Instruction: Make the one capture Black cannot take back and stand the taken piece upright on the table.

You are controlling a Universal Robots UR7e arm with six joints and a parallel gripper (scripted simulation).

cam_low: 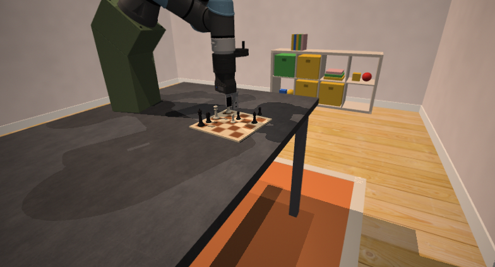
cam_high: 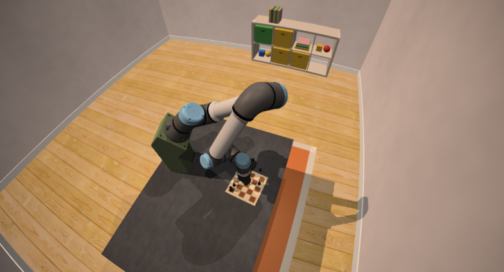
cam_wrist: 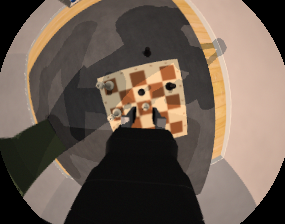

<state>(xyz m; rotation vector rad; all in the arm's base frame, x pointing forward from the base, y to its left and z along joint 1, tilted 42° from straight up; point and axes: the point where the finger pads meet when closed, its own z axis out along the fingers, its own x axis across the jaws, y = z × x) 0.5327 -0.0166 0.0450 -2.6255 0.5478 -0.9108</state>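
Note:
The small chessboard (cam_low: 231, 124) lies near the table's far right edge; it also shows in the top view (cam_high: 247, 190) and in the wrist view (cam_wrist: 143, 99). My gripper (cam_low: 231, 105) hangs straight down over the board's back rows, fingers open. A white piece (cam_low: 228, 110) stands right under the fingertips and shows between them in the wrist view (cam_wrist: 145, 107). I cannot tell whether the fingers touch it. A tall white piece (cam_low: 215, 112) and a white pawn (cam_low: 232, 118) stand close by. Black pieces (cam_low: 199, 117) (cam_low: 254, 117) stand on the board's left and right sides.
One black piece (cam_low: 259, 110) stands upright on the table just behind the board, also visible in the wrist view (cam_wrist: 147, 51). The table edge (cam_low: 305, 112) runs close on the board's right. The arm's green base (cam_low: 126, 57) stands at the back left.

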